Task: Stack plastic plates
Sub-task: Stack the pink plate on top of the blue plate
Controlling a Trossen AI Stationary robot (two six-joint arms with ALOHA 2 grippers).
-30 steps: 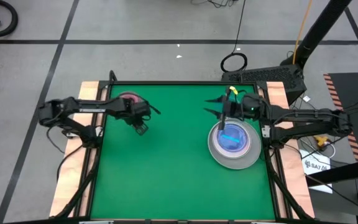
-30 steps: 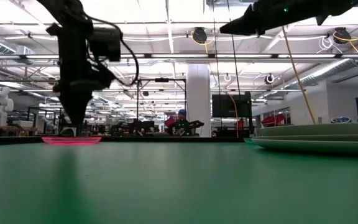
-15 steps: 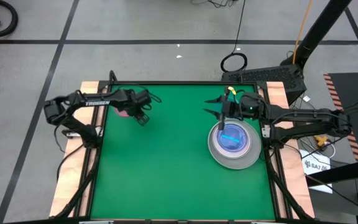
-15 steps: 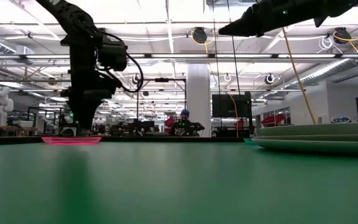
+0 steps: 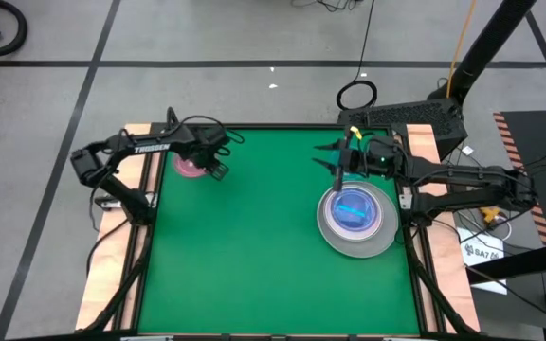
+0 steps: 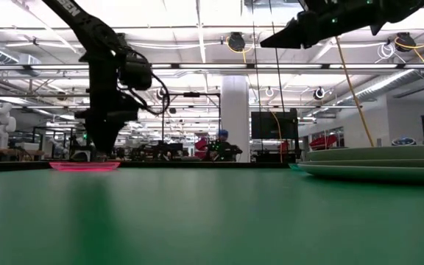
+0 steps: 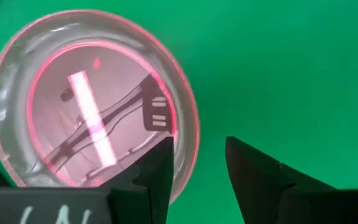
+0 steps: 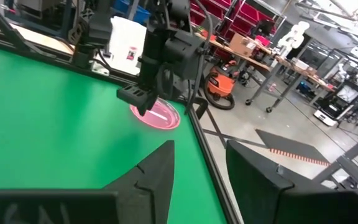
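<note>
Left gripper [image 7: 194,165] hovering jaws apart, empty, over translucent pink plate [image 7: 92,96]; right gripper [image 5: 335,159] idling open beside plate stack [image 5: 356,220].

The green worktop [image 5: 254,256] lies bare across its middle and whole near half, open for any pass. Near the far left corner a pink plate [image 5: 190,167] lies flat with the left claw [image 5: 218,170] hanging spread just above its edge. By the right edge the plate stack [image 5: 356,216] sits low, the right claw [image 5: 328,158] hovering parted beyond it toward the far edge.
</note>
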